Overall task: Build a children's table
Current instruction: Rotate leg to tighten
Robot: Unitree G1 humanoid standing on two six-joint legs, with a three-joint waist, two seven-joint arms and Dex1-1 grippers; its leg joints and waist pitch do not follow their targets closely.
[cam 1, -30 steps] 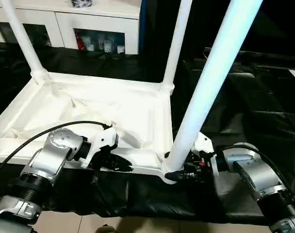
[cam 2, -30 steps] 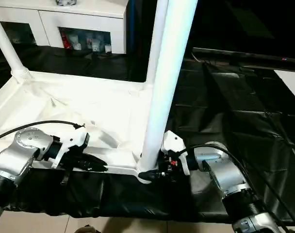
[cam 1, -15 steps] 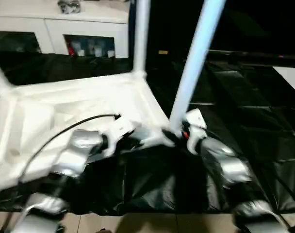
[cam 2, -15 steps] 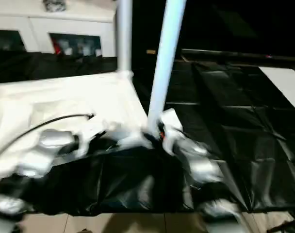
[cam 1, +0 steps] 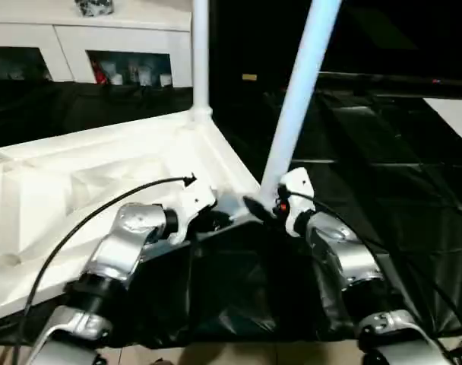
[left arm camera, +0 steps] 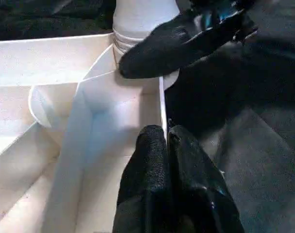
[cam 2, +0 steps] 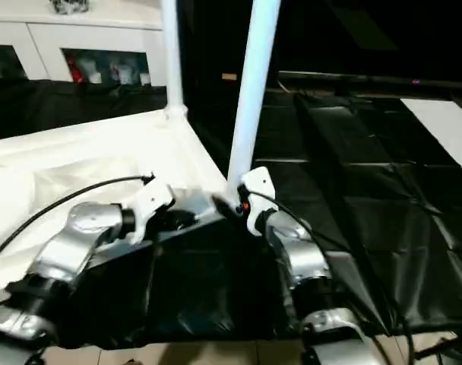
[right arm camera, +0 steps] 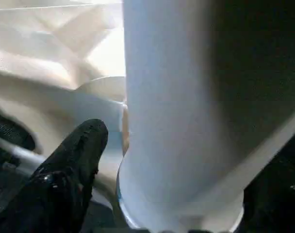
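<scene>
The white table top [cam 1: 102, 167] lies underside up on the black drape, turned so one corner points to the right. Three tube legs stand in its sockets: a near leg [cam 1: 299, 99], a far leg [cam 1: 200, 53] and one out of view at the left. My left gripper [cam 1: 219, 220] is shut on the thin rim [left arm camera: 162, 104] beside the near corner, its two fingers [left arm camera: 152, 160] pinching that wall. My right gripper [cam 1: 257, 207] is open round the base of the near leg [right arm camera: 176, 97] at its socket. One of its fingers [right arm camera: 74, 160] stands clear of the leg; the other is hidden behind it.
The black-draped work surface [cam 1: 383, 152] spreads to the right and behind. A white cabinet with glass doors [cam 1: 102, 46] stands at the back left. A pale floor strip [cam 1: 216, 353] runs along the near edge, and a white surface [cam 1: 455, 114] lies at the far right.
The table top has swung round: its near corner, with the leg and both grippers on it, has moved away from me. The camera has shifted a little too.
</scene>
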